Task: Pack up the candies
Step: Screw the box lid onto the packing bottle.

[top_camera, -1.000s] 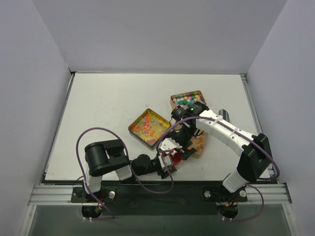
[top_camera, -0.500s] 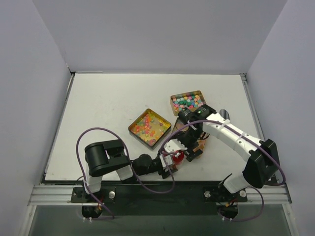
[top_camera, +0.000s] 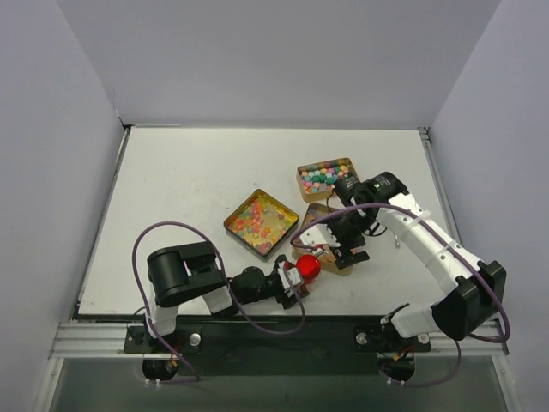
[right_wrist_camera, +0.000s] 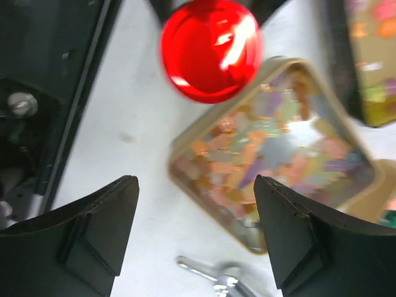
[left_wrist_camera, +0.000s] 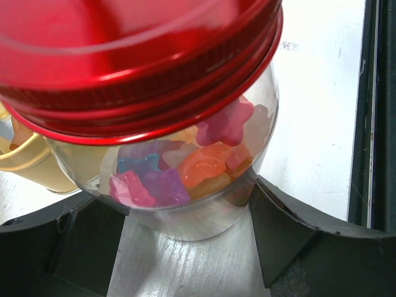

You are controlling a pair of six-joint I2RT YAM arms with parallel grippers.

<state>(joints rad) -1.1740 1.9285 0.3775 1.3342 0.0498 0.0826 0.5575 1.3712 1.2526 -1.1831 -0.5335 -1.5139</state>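
A clear jar (left_wrist_camera: 185,185) with a red screw lid (left_wrist_camera: 142,55) sits between my left gripper's (left_wrist_camera: 167,207) jaws, which are shut on it. Star-shaped and gummy candies (left_wrist_camera: 204,167) show through the glass. From above, the jar's red lid (top_camera: 308,267) is at the near table edge, just ahead of the left gripper (top_camera: 290,279). My right gripper (top_camera: 347,246) hangs open over a gold tin of orange and pastel candies (right_wrist_camera: 272,161), with nothing between its fingers (right_wrist_camera: 99,235). In the right wrist view, the red lid (right_wrist_camera: 210,49) lies beyond the tin.
A square tin of mixed candies (top_camera: 261,221) stands mid-table. A tin of pastel balls (top_camera: 325,177) stands behind the right arm. A metal spoon (right_wrist_camera: 213,275) lies on the white table below the right gripper. The black table edge and rail (right_wrist_camera: 43,93) run along the left.
My right gripper has pulled back to the right, off the jar, leaving the red lid uncovered. The left gripper and jar have stayed put.
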